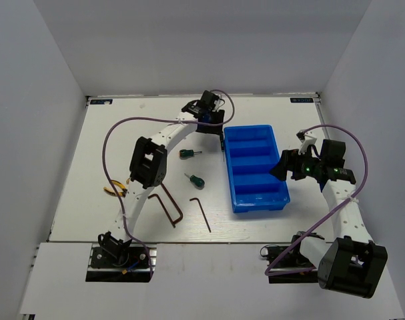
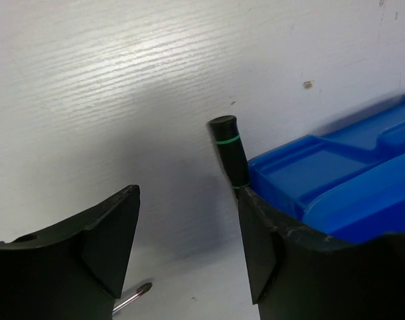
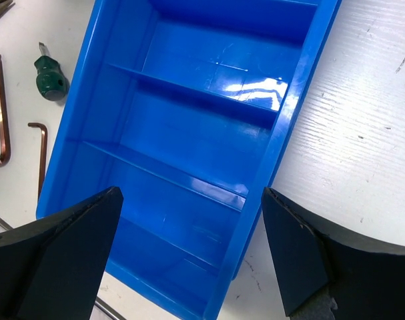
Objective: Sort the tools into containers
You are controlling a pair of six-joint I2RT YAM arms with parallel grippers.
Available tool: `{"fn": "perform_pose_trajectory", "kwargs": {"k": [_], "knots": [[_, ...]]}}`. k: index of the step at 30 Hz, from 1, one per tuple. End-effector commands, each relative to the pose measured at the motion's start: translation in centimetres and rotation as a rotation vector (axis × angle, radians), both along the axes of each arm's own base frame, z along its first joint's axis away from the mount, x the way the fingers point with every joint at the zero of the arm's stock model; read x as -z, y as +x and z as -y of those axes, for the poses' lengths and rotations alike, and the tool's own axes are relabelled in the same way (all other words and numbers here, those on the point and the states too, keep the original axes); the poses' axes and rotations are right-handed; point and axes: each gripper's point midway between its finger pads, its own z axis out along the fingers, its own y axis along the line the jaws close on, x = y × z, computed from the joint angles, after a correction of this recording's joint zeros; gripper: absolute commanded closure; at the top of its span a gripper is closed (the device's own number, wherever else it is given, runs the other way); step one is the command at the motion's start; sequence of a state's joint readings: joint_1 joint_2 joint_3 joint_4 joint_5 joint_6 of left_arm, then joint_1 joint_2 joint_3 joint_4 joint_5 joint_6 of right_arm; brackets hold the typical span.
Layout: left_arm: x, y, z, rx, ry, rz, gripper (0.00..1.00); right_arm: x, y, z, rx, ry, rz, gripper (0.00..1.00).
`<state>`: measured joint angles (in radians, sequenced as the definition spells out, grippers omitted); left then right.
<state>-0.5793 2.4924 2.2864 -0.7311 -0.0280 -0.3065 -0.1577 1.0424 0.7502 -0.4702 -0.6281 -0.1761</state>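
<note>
— Walls (image 1: 202,47), plain and pale, on three sides: is that all the room we get from above?
— Yes. They box in a white table (image 1: 122,127), which looks faintly ridged and scuffed in the wrist views. Two white arms rise from its near edge. The left arm (image 1: 155,157) reaches to the far side, and the right arm (image 1: 342,207) bends in towards the middle.
— Where are the task's things?
— We see a bright blue tray (image 1: 257,167) right of centre, its four compartments running near to far. Every tool lies on the table left of it. The yellow-and-black pliers (image 1: 115,189) are furthest left, partly hidden by the left arm. Two overlapping hex keys (image 1: 170,208) and a third hex key (image 1: 202,213) lie near the front. Two green-handled screwdrivers (image 1: 187,153) lie near the tray, not touching it.
— What do the wrist views add?
— The left gripper (image 2: 185,240) is by the tray's far left corner, jaws spread. Its camera shows a short dark rod (image 2: 229,157) ringed in green, right at that corner. We cannot tell what it is. The right gripper (image 3: 189,253) hangs above the tray's right side, jaws wide apart over the blue floor. Its view also catches one screwdriver and two hex keys past the rim.
</note>
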Motion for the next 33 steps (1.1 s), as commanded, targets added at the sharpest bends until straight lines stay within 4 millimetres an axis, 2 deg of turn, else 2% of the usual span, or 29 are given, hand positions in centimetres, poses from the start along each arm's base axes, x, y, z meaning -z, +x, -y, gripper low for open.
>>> {"fn": "perform_pose_trajectory", "kwargs": {"k": [1, 2, 4, 5, 6, 7, 8, 9, 10, 11, 13, 15, 16, 17, 21, 23, 26, 28, 33], "knots": [[-3.7, 0.2, 1.5, -0.016, -0.08, 0.075, 0.29, -1.8, 0.9, 0.4, 0.004, -0.02, 0.064, 0.09], [-3.8, 0.4, 1.7, -0.016, -0.086, 0.084, 0.29, -1.7, 0.8, 0.4, 0.004, -0.02, 0.061, 0.09], [-4.0, 0.5, 1.8, -0.024, -0.098, 0.089, 0.39, -1.7, 0.8, 0.4, 0.005, -0.02, 0.06, 0.09], [-3.8, 1.0, 2.1, -0.024, -0.108, 0.103, 0.49, -1.7, 0.8, 0.4, 0.002, -0.019, 0.059, 0.09], [-4.1, 1.0, 2.5, -0.022, -0.132, 0.103, 0.79, -1.8, 0.8, 0.3, -0.001, -0.018, 0.061, 0.09], [-4.2, 1.2, 2.6, -0.022, -0.138, 0.112, 0.88, -1.8, 0.7, 0.3, -0.002, -0.019, 0.06, 0.09], [-3.9, 1.0, 2.6, -0.031, -0.14, 0.1, 0.92, -1.8, 0.7, 0.4, -0.001, -0.018, 0.06, 0.09], [-4.3, 1.3, 2.5, -0.039, -0.144, 0.12, 0.92, -1.7, 0.7, 0.4, -0.002, -0.02, 0.059, 0.09], [-4.0, 1.3, 2.3, -0.054, -0.137, 0.115, 0.92, -1.8, 0.7, 0.3, -0.004, -0.02, 0.063, 0.09], [-5.4, 1.5, 2.2, -0.061, -0.147, 0.143, 0.92, -1.8, 0.7, 0.3, -0.005, -0.021, 0.063, 0.09], [-5.2, 1.5, 2.2, -0.061, -0.156, 0.154, 0.94, -1.7, 0.7, 0.4, -0.003, -0.022, 0.062, 0.09], [-6.3, 1.4, 3.3, -0.023, -0.208, 0.165, 0.98, -1.9, 0.7, 0.3, -0.01, -0.02, 0.067, 0.09], [-5.6, 1.1, 3.7, -0.001, -0.218, 0.142, 1.0, -1.8, 0.7, 0.3, -0.008, -0.018, 0.064, 0.09], [-5.7, 0.9, 4.7, 0.021, -0.264, 0.124, 1.0, -1.7, 0.6, 0.3, -0.009, -0.018, 0.063, 0.09], [-5.1, 0.9, 5.2, 0.024, -0.295, 0.117, 1.0, -1.8, 0.6, 0.3, -0.011, -0.019, 0.066, 0.09], [-6.2, 1.2, 5.5, 0.022, -0.325, 0.149, 1.0, -1.8, 0.6, 0.4, -0.007, -0.024, 0.068, 0.09], [-6.7, 1.4, 6.0, 0.039, -0.345, 0.153, 1.0, -1.7, 0.6, 0.3, -0.009, -0.022, 0.065, 0.09], [-5.5, 1.4, 6.0, 0.037, -0.329, 0.129, 1.0, -1.7, 0.6, 0.3, -0.01, -0.02, 0.064, 0.09], [-4.0, 1.2, 6.4, 0.038, -0.343, 0.1, 1.0, -1.7, 0.6, 0.4, -0.006, -0.02, 0.063, 0.09]]}}
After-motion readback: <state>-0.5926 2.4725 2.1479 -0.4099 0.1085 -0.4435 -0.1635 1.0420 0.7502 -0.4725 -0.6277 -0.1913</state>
